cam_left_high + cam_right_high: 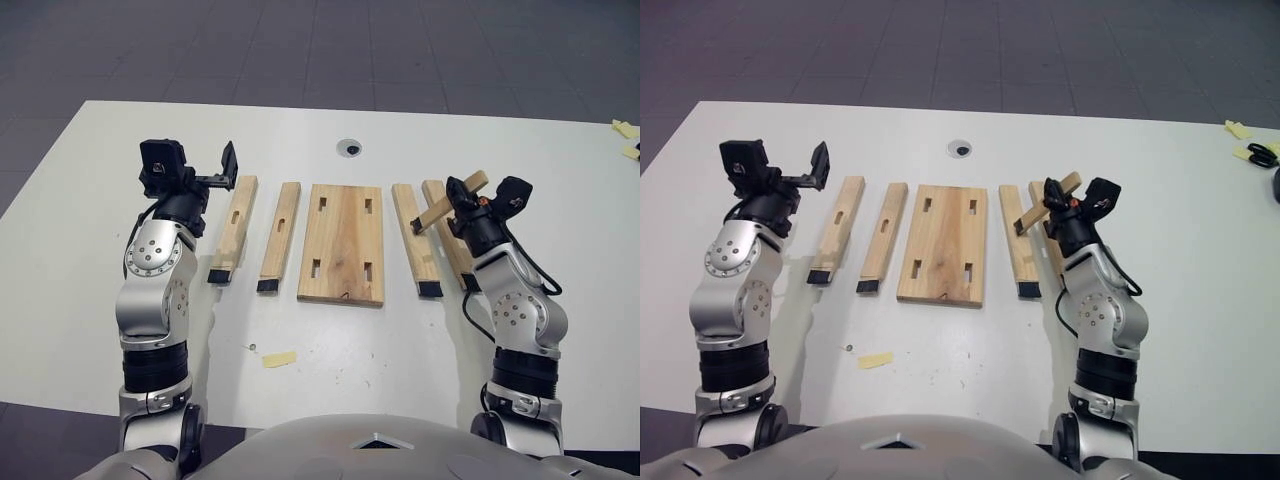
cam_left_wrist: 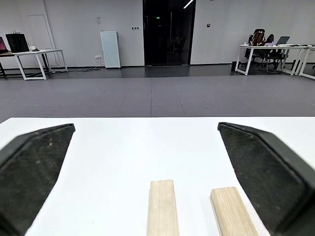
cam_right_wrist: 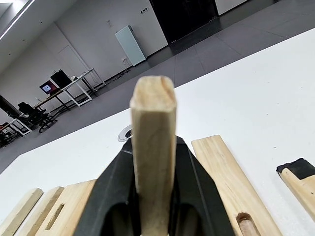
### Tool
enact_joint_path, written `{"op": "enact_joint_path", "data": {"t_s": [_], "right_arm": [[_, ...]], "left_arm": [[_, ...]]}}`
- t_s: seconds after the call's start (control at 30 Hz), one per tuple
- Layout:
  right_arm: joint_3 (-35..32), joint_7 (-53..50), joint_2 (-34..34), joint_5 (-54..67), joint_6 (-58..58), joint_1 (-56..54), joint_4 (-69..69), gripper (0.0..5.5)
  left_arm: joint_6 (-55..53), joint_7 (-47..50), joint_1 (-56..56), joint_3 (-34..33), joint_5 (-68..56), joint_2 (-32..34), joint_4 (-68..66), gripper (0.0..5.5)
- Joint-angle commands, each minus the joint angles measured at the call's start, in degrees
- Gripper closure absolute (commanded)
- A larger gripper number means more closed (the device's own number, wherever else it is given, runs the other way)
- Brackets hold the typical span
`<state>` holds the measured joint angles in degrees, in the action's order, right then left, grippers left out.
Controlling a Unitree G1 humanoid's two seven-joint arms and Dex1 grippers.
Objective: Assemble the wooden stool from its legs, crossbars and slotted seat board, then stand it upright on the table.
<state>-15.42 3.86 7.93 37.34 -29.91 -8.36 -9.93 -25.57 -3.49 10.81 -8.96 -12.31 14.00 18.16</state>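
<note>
Crossbar [image 3: 153, 137], pale slim wood with a rounded end, sits clamped in right gripper [image 1: 462, 200]; left gripper [image 2: 146, 128] gapes wide.

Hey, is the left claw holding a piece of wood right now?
No, the left claw is wide open and empty above the table.

A yellow tape scrap [image 1: 279, 358] lies well apart from a round grommet [image 1: 348, 148].
</note>
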Motion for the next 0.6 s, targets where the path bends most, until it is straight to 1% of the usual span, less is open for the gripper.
{"op": "enact_joint_path", "data": {"t_s": [0.03,0.27,0.43,0.6], "right_arm": [[0.65,-0.36,-0.01,-2.92,0.73,1.12,1.81,5.07],[2.33,0.14,-0.24,-7.64,4.49,1.18,5.61,5.07],[6.30,0.29,2.87,-12.94,1.29,3.01,8.45,5.07],[10.55,0.49,7.45,-19.69,1.28,5.41,6.21,5.07]], "left_arm": [[0.03,-0.42,-0.36,0.67,1.08,-0.11,-0.72,0.10],[0.39,-1.02,-0.43,1.81,1.87,-0.52,-1.31,0.10],[1.32,-1.54,-0.21,2.72,3.31,0.17,-1.96,0.10],[1.77,-1.55,-1.30,2.76,4.38,0.11,-1.58,0.10]]}}
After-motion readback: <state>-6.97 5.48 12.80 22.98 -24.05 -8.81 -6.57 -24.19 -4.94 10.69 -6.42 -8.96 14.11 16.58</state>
